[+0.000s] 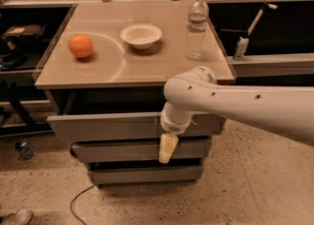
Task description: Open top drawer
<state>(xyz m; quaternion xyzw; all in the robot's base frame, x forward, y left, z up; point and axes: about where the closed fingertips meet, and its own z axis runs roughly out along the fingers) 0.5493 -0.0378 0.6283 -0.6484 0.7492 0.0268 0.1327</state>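
The top drawer (98, 128) is the widest grey front under the tabletop. It stands pulled out a little, with a dark gap above and behind it. My gripper (167, 149) hangs from the white arm (235, 103) that comes in from the right. It sits against the drawer front right of centre, and its yellowish tip reaches down over the middle drawer (117, 151). The wrist hides the part of the top drawer front where the gripper meets it.
On the tan tabletop (147, 67) are an orange (80, 45), a white bowl (141, 35) and a water bottle (196, 25). The bottom drawer (142, 174) is shut. A cable (78, 199) lies on the speckled floor. Dark shelving stands left and right.
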